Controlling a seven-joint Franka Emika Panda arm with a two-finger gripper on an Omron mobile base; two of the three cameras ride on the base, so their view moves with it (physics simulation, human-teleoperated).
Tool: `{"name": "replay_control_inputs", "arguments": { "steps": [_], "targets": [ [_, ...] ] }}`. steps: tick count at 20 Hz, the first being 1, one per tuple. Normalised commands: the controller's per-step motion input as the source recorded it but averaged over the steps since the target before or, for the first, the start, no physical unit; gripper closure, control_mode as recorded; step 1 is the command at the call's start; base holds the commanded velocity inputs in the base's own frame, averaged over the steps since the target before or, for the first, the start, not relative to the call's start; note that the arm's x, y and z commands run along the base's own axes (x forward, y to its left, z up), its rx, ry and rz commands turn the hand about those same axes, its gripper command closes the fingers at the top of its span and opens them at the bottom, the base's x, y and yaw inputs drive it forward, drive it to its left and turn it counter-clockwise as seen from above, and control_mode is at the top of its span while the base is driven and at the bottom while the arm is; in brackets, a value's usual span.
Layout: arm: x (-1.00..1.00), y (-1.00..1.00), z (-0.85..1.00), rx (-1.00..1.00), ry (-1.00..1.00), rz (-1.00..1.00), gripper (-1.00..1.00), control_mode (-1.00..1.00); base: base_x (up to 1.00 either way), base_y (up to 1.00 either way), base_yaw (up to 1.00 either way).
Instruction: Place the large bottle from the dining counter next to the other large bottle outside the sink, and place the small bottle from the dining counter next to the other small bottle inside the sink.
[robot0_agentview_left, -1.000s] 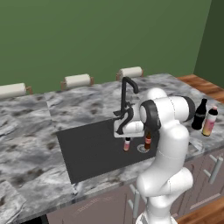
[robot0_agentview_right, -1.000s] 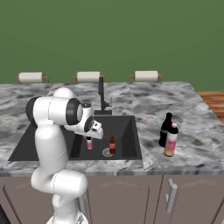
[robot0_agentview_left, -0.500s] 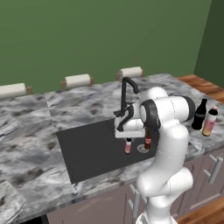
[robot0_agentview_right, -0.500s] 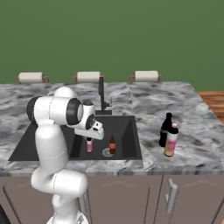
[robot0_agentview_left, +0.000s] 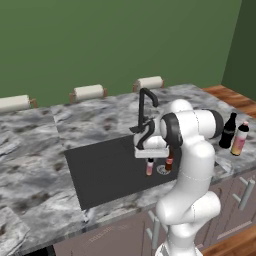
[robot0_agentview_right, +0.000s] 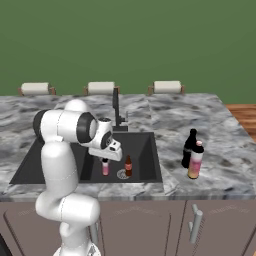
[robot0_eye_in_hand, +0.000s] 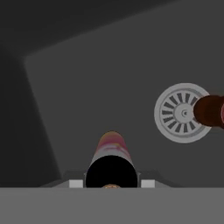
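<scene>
The pincer (robot0_agentview_left: 150, 159) hangs low over the sink (robot0_agentview_left: 95, 172), clamped on the small bottle (robot0_agentview_left: 149, 167) by its top, so the short pink bottle points down toward the black basin floor. In the hand view the small bottle (robot0_eye_in_hand: 112, 159) rises between the fingertips, seen end-on, with the round drain (robot0_eye_in_hand: 181, 113) off to one side. The other small bottle (robot0_agentview_right: 128, 166), dark red-brown, stands upright at the drain, just beside the pink one with a narrow gap between them.

The first half of the task looks done: the large bottle (robot0_agentview_right: 195, 160) stands on the table (robot0_agentview_right: 220, 150) outside the sink, touching or nearly touching the other large bottle (robot0_agentview_right: 188, 148).

The step in hand is setting the small bottle down. From the 2 base views it is hard to tell whether its base already touches the basin floor or hangs just above it; it seems close. To do this well, the arm should lower straight down, keeping the bottle upright, and avoid drifting toward the dark bottle, which a nudge could topple onto the drain. The jaws should part only once the base rests flat, then the hand should lift vertically clear of the black top and of the faucet (robot0_agentview_left: 145, 107) behind it.
</scene>
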Motion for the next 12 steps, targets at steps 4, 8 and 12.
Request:
{"name": "replay_control_inputs", "arguments": {
  "steps": [4,8,12],
  "targets": [
    [0.07,-0.35,0.00,0.00,0.00,-0.02,1.00,-1.00,0.00,0.00,0.00],
    [0.04,-0.05,-0.23,0.00,0.00,-0.02,1.00,-1.00,0.00,0.00,0.00],
    [0.07,0.00,-0.44,0.00,0.00,-0.02,1.00,-1.00,0.00,0.00,0.00]
  ]
}}
